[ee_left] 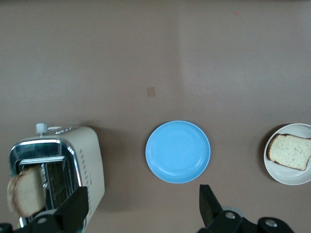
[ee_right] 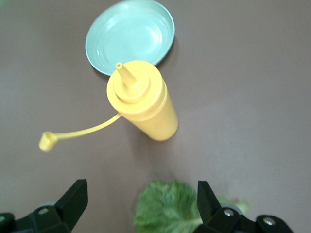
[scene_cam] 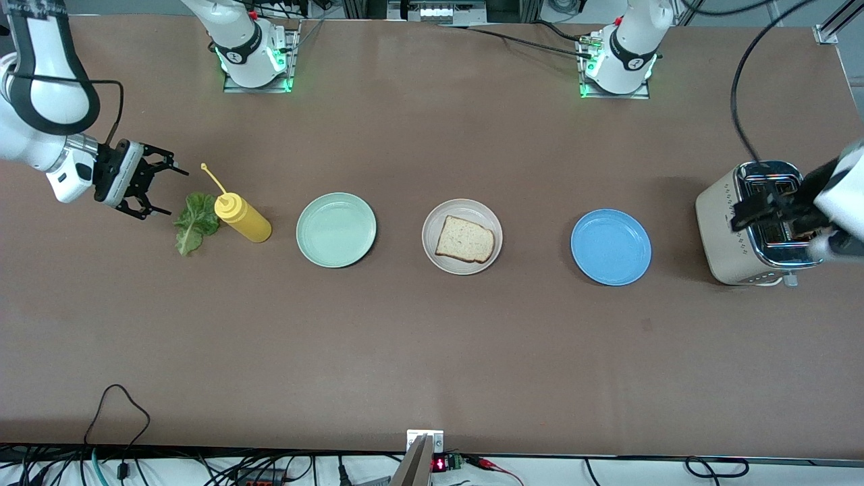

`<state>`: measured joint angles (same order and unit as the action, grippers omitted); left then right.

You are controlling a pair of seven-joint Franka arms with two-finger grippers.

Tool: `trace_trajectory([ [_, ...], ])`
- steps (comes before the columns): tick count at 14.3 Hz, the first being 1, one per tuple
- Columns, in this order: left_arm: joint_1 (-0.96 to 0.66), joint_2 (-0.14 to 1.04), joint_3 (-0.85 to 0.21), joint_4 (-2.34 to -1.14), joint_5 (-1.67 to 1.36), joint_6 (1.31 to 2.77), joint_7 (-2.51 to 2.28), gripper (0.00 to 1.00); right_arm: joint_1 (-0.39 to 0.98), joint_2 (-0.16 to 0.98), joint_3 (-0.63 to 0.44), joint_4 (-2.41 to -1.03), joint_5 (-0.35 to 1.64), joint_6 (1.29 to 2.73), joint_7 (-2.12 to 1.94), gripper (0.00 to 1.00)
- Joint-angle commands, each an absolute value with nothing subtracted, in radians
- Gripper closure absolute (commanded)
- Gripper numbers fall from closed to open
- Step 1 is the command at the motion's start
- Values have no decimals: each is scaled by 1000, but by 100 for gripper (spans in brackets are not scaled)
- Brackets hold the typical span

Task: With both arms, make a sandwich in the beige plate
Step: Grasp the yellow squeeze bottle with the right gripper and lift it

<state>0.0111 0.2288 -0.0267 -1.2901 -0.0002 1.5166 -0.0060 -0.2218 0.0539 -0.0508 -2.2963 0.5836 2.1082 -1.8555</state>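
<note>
While one bread slice already lies in the beige plate mid-worktop, the lettuce leaf beside the yellow bottle wants a low pinch from the right tool, jaws apart; the left tool, also apart, hangs over the toaster holding the second slice.

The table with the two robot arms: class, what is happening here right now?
A sandwich is being put together. One bread slice already lies on the beige plate, between the mint green plate and the blue plate. The left gripper is open over the toaster, where a second slice stands in a slot. The right gripper is open beside the lettuce leaf, which lies by the yellow squeeze bottle. Neither gripper holds anything yet.
</note>
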Motion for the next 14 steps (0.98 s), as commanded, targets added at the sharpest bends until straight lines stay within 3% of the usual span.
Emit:
trace_trajectory([
  [1, 26, 94, -12, -1477, -15, 1569, -20, 0, -281, 126, -37, -2301, 701, 2115, -2076, 0],
  [5, 32, 32, -23, -1612, -15, 1655, -21, 0, -302, 244, -37, -2299, 854, 2109, -2313, 0],
  [14, 34, 18, -21, -1615, -18, 1625, -28, 0, -291, 347, -8, -2296, 1089, 2079, -2529, 0],
])
